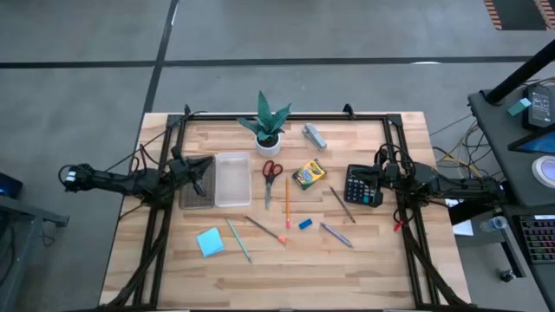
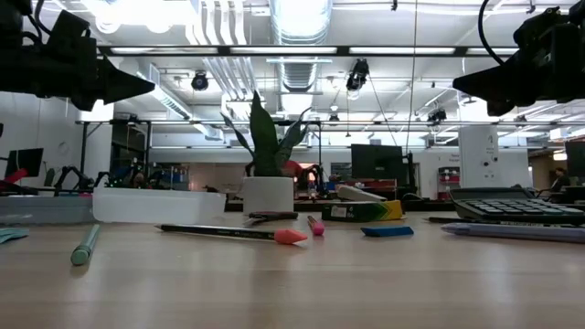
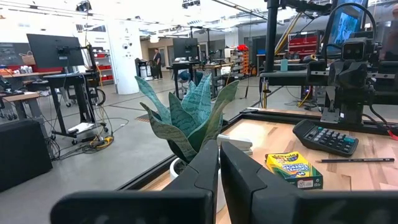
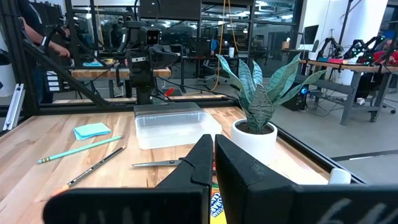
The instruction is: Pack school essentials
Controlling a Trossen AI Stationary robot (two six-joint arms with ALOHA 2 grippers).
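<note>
High view — left end effector (image 1: 201,176) and right end effector (image 1: 364,184) (both with fingers together, holding nothing) — crayon box (image 1: 308,174) between them.

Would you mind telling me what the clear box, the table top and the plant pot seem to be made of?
The clear box looks like translucent, slightly frosted plastic: the wood shows dimly through it. The table top looks like pale wood in glued strips, matt, with visible grain and seams. The plant pot is smooth, plain white with a soft sheen; ceramic or plastic, which cannot be told by look.
</note>
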